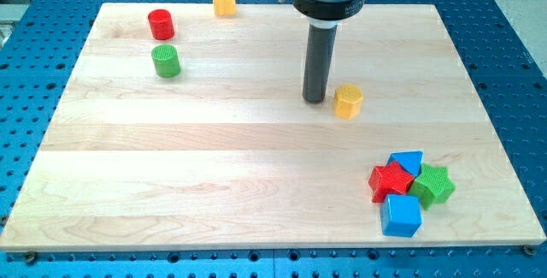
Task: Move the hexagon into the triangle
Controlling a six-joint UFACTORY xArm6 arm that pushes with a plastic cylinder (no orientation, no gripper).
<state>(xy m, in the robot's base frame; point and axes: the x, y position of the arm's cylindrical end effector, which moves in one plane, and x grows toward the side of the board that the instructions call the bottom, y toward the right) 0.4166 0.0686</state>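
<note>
Desk: a light wooden desk (214,167) fills most of the view, with a blue holed surface (513,73) around it.
Rod: a dark straight rod (318,56) comes down from the arm at the view's top middle.
My tip: my tip (314,100) sits on the desk, just to the view's left of the yellow hexagon. I cannot tell if it touches the block.
Tool: the arm ends in the plain rod and it holds nothing; I cannot tell any open or closed state.
Yellow hexagon: the yellow hexagon (348,102) stands a bit right of the middle of the desk, well apart from the blue triangle.
Blue triangle: the blue triangle (407,162) is near the view's bottom right corner, at the top of a tight bunch of four blocks.
Red star: the red star (391,181) is just below the blue triangle and touches it.
Green star: the green star (432,185) is on the right side of the bunch, beside the red star.
Blue cube: the blue cube (402,215) is at the bottom of the bunch, just under the two stars.
Red cylinder: the red cylinder (160,24) stands near the view's top left.
Green cylinder: the green cylinder (166,61) stands near it, just below.
Other yellow block: a second yellow block (223,2) sits at the top edge of the desk; its shape is too small to tell.
</note>
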